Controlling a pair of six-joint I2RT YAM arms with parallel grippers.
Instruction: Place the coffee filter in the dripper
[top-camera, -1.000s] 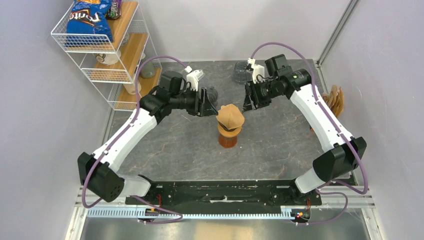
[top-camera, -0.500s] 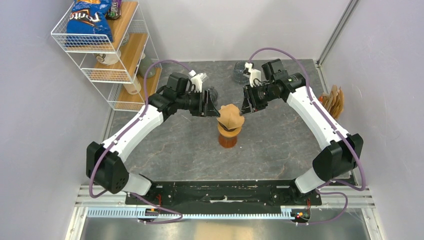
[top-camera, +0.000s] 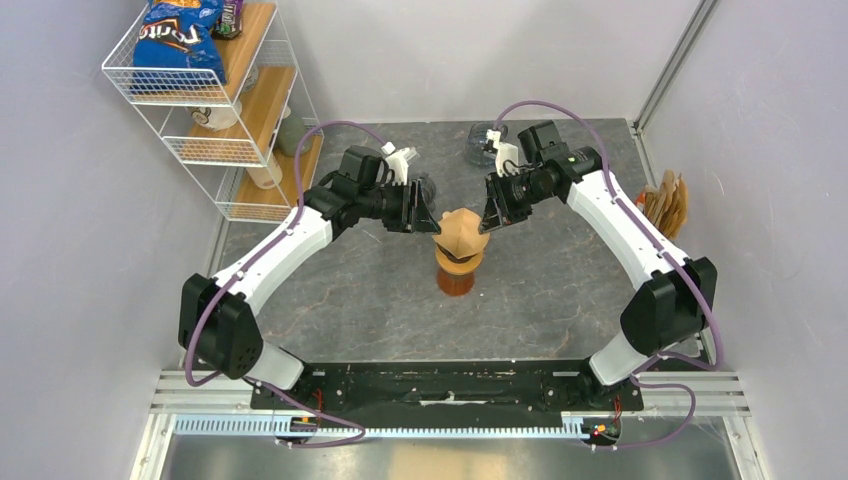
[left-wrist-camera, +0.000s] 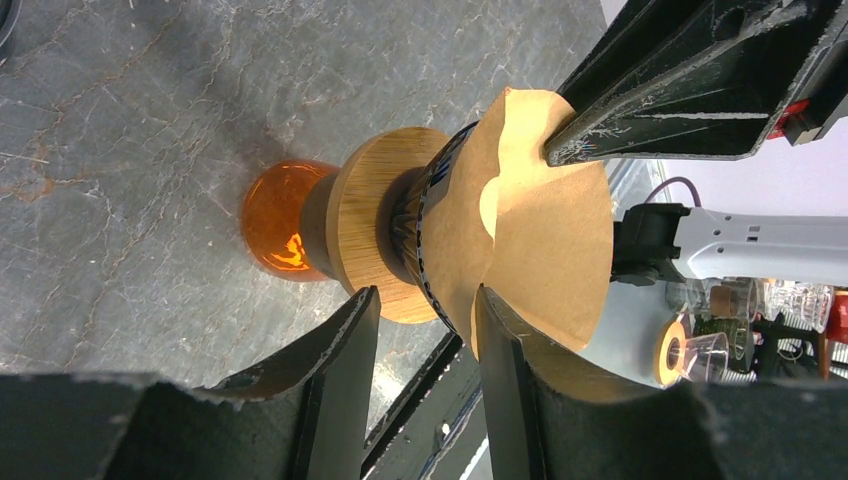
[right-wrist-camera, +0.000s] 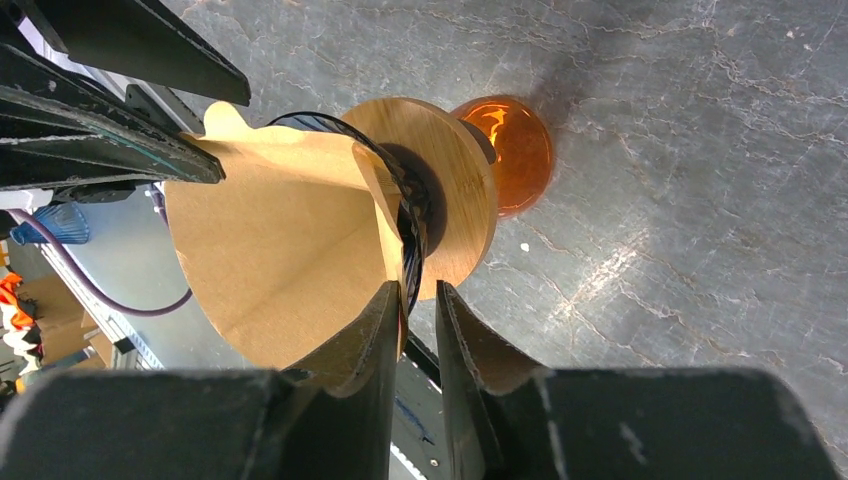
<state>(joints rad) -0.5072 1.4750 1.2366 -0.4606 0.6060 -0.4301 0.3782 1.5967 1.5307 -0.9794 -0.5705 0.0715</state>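
White arm links (top-camera: 270, 262), black joints (top-camera: 222, 335), purple cables (top-camera: 340, 124); black fingers (left-wrist-camera: 330, 395) perhaps scuffed.

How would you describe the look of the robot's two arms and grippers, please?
Both the left arm and right arm have white links with black joints, each trailed by a looping purple cable. The left gripper and right gripper are black, with flat, tapering, scuffed fingers. A white fitting sits near each wrist.

A robot lab cell: plain grey walls (top-camera: 70, 300), a stone-patterned bench (top-camera: 350, 300) on aluminium rails (top-camera: 450, 432), and a wire shelf (top-camera: 265, 105).
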